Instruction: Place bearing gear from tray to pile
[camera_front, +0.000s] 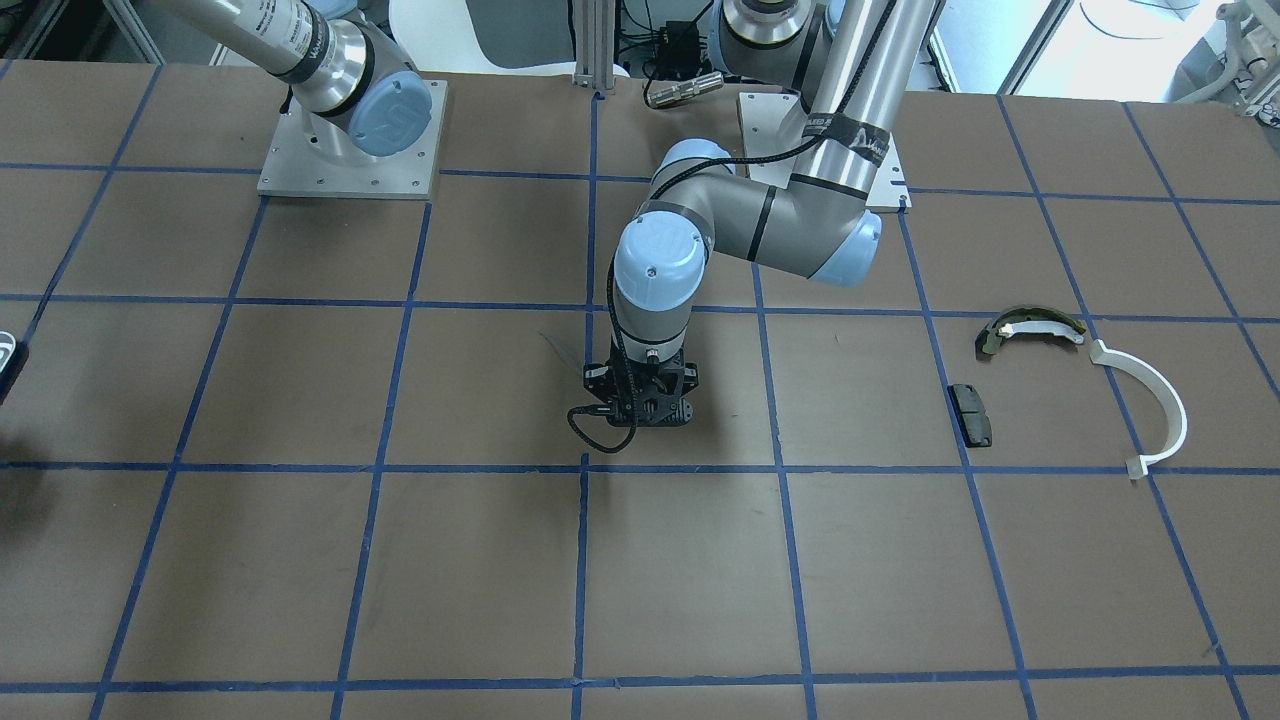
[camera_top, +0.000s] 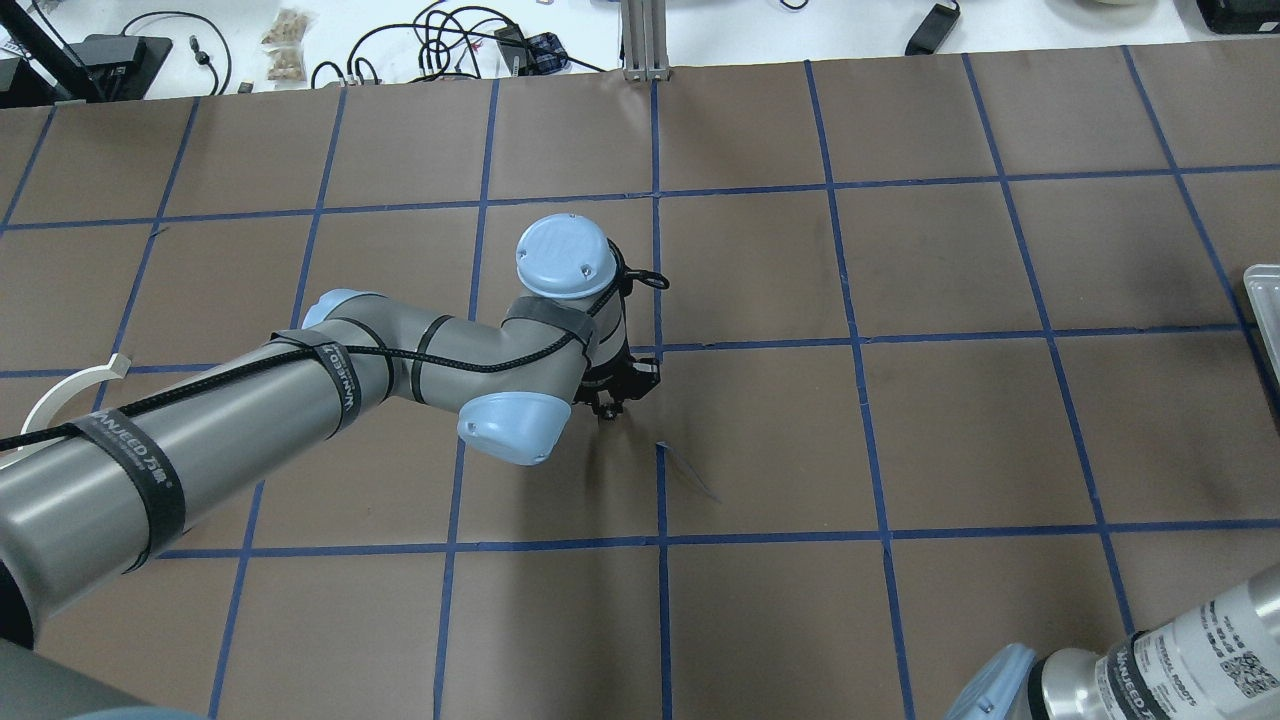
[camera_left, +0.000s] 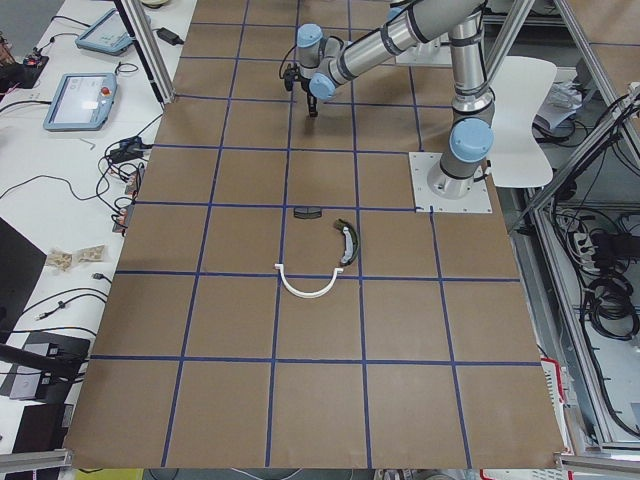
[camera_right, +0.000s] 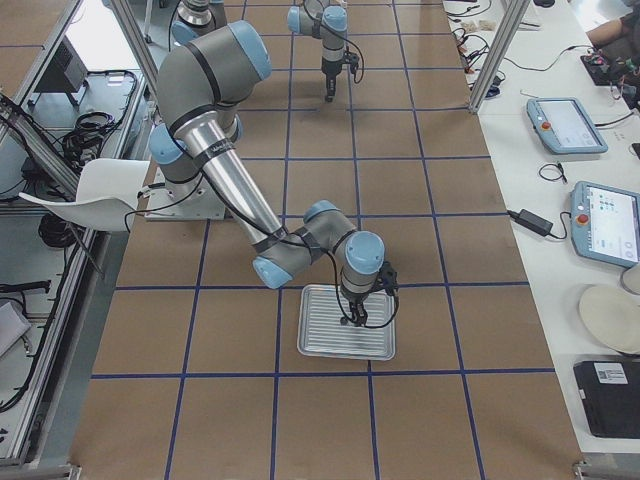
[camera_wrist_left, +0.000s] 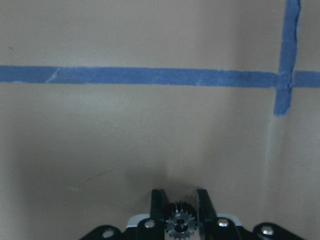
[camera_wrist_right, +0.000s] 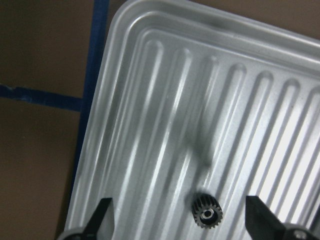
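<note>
My left gripper (camera_front: 640, 412) hangs low over the table's middle, shut on a small dark toothed gear (camera_wrist_left: 180, 224) that sits between its fingers in the left wrist view. A second small dark gear (camera_wrist_right: 206, 215) lies on the ribbed metal tray (camera_wrist_right: 165, 100). My right gripper (camera_wrist_right: 179, 202) is open just above that tray (camera_right: 330, 342), its fingers on either side of the gear and apart from it. The pile lies far out on my left: a white arc (camera_front: 1160, 410), an olive-and-white shoe piece (camera_front: 1030, 328) and a black pad (camera_front: 970, 413).
The table is brown paper with a blue tape grid. The tray's edge (camera_top: 1262, 310) shows at the far right of the overhead view. The arm base plates (camera_front: 350, 140) stand at the robot's side. Tablets and cables lie beyond the far table edge.
</note>
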